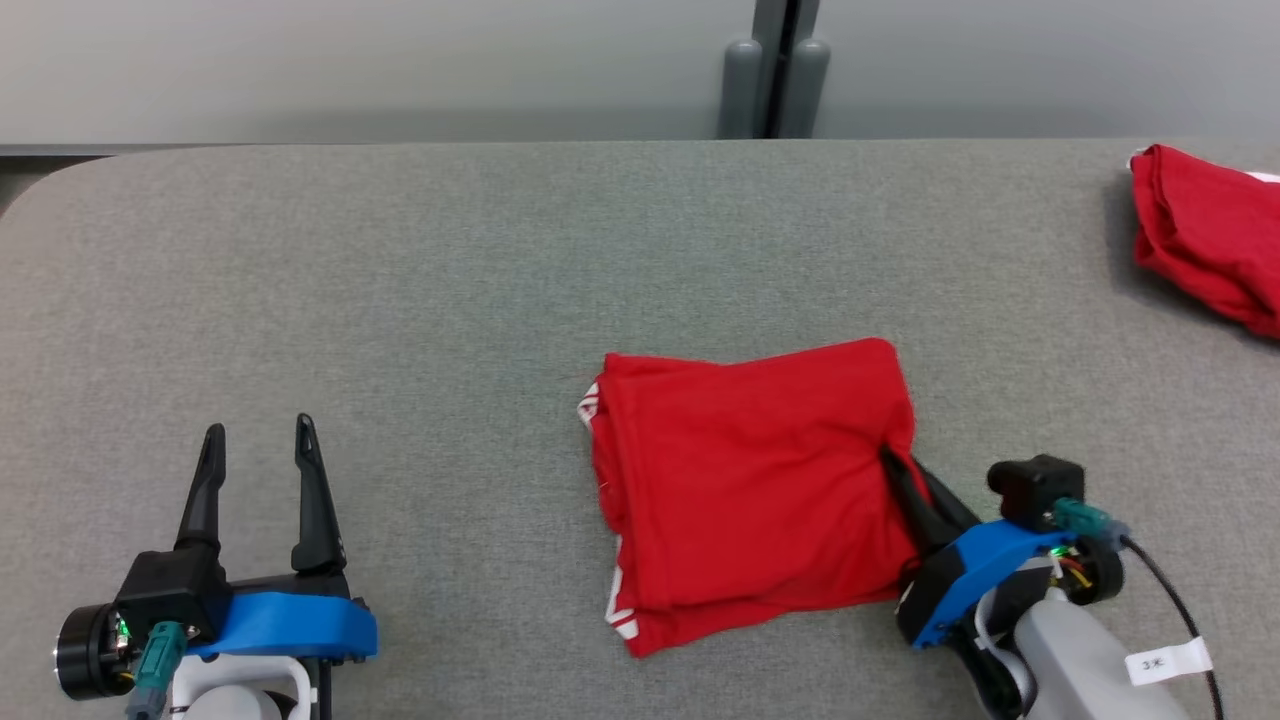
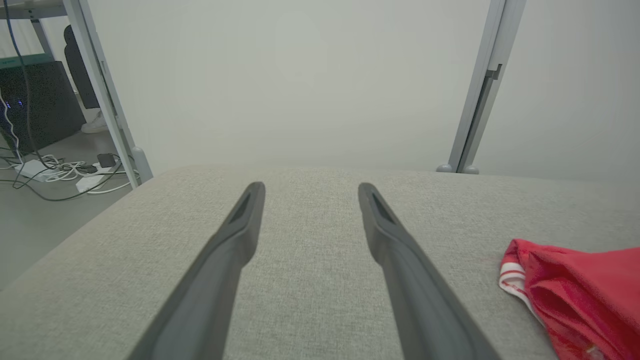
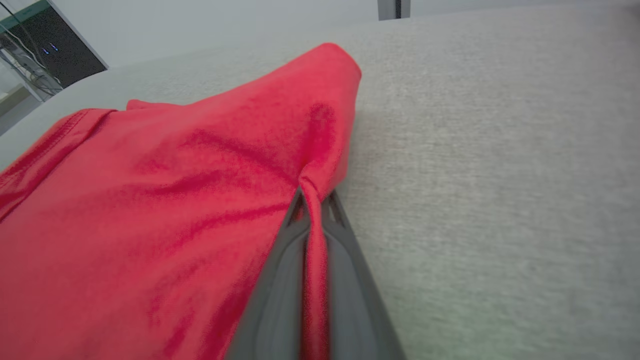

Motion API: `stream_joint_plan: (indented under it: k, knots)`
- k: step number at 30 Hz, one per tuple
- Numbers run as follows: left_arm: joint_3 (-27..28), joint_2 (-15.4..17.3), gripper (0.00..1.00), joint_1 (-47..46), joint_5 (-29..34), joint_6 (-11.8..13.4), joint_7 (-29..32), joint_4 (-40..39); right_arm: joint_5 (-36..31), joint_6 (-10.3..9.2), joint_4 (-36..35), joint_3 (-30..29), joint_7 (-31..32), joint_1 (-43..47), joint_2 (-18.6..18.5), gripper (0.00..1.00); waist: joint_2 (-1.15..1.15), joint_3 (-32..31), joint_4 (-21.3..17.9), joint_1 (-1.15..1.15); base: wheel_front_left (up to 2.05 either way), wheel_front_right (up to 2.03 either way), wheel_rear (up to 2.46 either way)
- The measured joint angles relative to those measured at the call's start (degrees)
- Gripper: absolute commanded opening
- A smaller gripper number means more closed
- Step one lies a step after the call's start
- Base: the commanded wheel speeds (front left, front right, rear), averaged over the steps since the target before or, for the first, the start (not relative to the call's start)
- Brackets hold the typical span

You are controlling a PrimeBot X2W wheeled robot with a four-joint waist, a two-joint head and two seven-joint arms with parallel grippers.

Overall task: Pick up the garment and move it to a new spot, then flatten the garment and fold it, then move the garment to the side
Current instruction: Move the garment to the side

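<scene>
The red garment (image 1: 745, 490) lies folded into a rough rectangle near the middle of the grey table, white trim showing at its left edge. My right gripper (image 1: 893, 462) is shut on the garment's right edge, and a ridge of red cloth (image 3: 314, 200) is pinched between its two dark fingers. The garment's top surface (image 3: 150, 210) spreads to the left of those fingers. My left gripper (image 1: 258, 436) stands open at the lower left, well apart from the garment, nothing between its fingers (image 2: 395, 245). The garment's white-trimmed corner (image 2: 575, 295) lies to its right.
A second red cloth (image 1: 1210, 235) lies at the table's far right edge. The grey padded table (image 1: 400, 300) has a rounded far-left corner. Behind it stand a pale wall and a grey post (image 1: 775, 70). Cables and a dark cabinet (image 2: 40, 105) sit on the floor beyond the left side.
</scene>
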Motion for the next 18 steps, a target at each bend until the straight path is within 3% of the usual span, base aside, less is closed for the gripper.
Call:
stream_joint_plan:
  k: [10,18]
  knots:
    - [1.25,-0.18,1.0,-2.29,0.29,0.37,-0.2,-1.1,-0.13,-0.01,-3.42,-4.34,-1.43,-0.87,-10.76,0.0,0.0,3.48,-5.44,0.0,0.0,0.0,0.0]
    - [1.09,-0.22,1.0,-5.87,1.83,0.29,-0.25,-2.02,-0.16,-0.01,-7.48,-4.43,-0.87,-5.55,-13.45,0.0,0.0,7.15,-6.54,0.0,0.0,0.0,0.0]
